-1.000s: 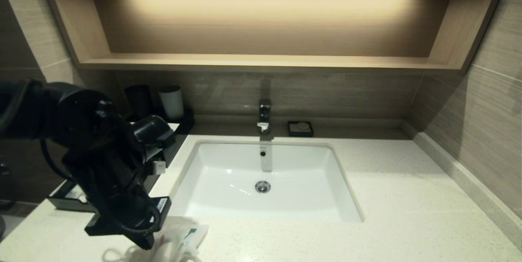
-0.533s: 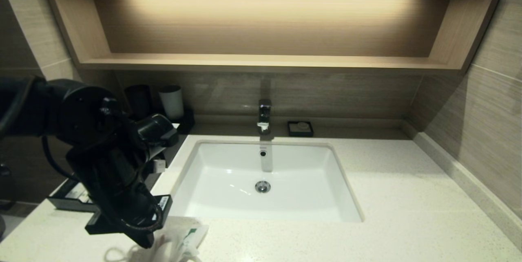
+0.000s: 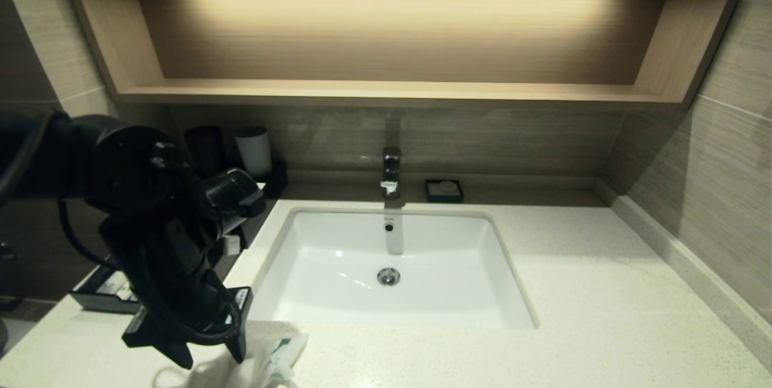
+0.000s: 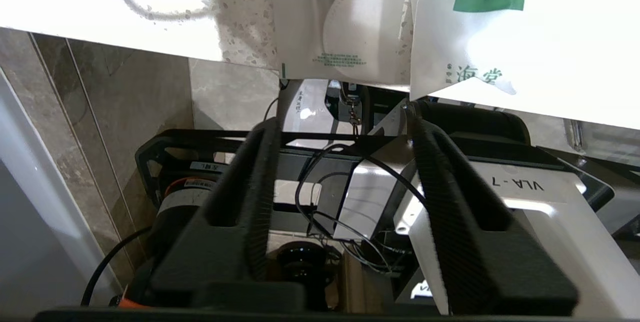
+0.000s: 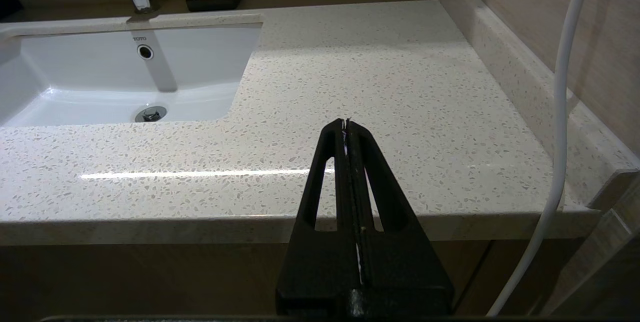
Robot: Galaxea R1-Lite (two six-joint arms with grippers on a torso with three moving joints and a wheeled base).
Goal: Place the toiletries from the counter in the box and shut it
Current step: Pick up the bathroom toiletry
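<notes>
The toiletries (image 3: pixel 274 355) are whitish plastic-wrapped packets with green print, lying in a heap at the front edge of the counter (image 3: pixel 603 291), left of the sink. In the left wrist view the packets (image 4: pixel 465 36) lie just beyond the fingertips. My left gripper (image 3: pixel 211 356) points down just left of the heap, open and empty; it also shows in its own wrist view (image 4: pixel 345 119). The black box's drawer (image 3: pixel 90 300) stands pulled out at the far left, mostly hidden behind my left arm. My right gripper (image 5: pixel 345 122) is shut and empty, over the counter's front edge at the right.
A white sink (image 3: pixel 392 315) with a faucet (image 3: pixel 391 171) sits mid-counter. A black cup (image 3: pixel 205 149) and a white cup (image 3: pixel 253 151) stand at the back left. A small black soap dish (image 3: pixel 444 190) is behind the sink. A wall borders the right side.
My left gripper's fingers have spread open next to the packets; the arm has shifted only slightly. The packets and the right arm have not moved.
</notes>
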